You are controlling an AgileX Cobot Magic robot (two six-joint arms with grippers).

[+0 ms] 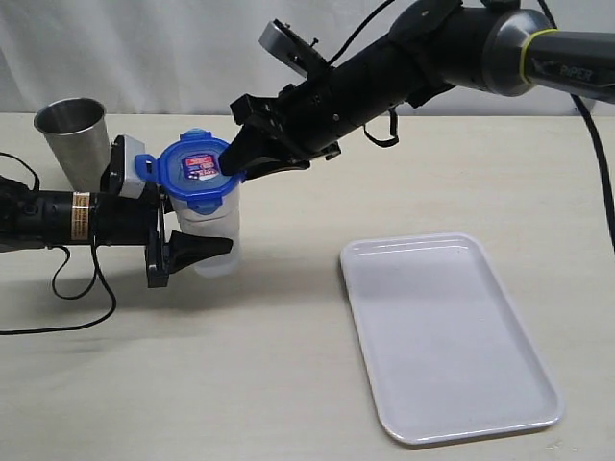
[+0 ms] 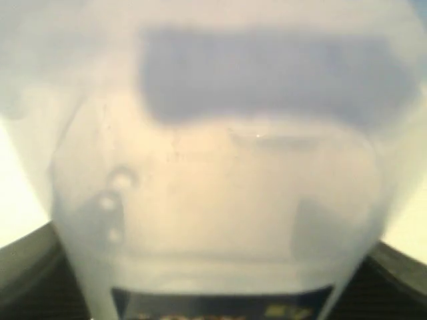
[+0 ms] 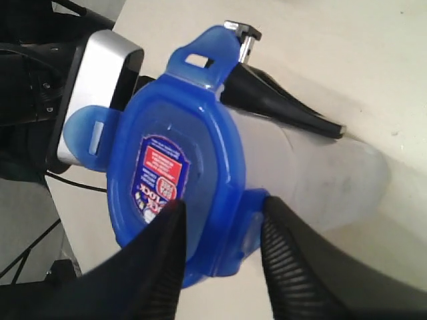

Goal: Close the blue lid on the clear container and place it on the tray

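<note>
The clear container (image 1: 213,226), a tall, faintly tapered tumbler of cloudy translucent plastic, is toward the back-left corner of the bench (image 1: 288,384), just beside a smooth grey metal cup (image 1: 72,130). The left pincer (image 1: 197,245) is clamped around its body, black fingers on either side. On its mouth sits the blue lid (image 3: 173,153), a glossy rounded square with a red-and-white sticker on top. Two of its slotted tabs splay outward. The right pincer (image 3: 223,210) reaches in from above, its ribbed black fingers straddling one tab: one lies over the lid's top, the other against the tab's outer edge. I cannot tell whether they are pinching it. The tray (image 1: 447,336), flat white plastic with rounded corners and a low rim, lies toward the front-right corner, well apart.
</note>
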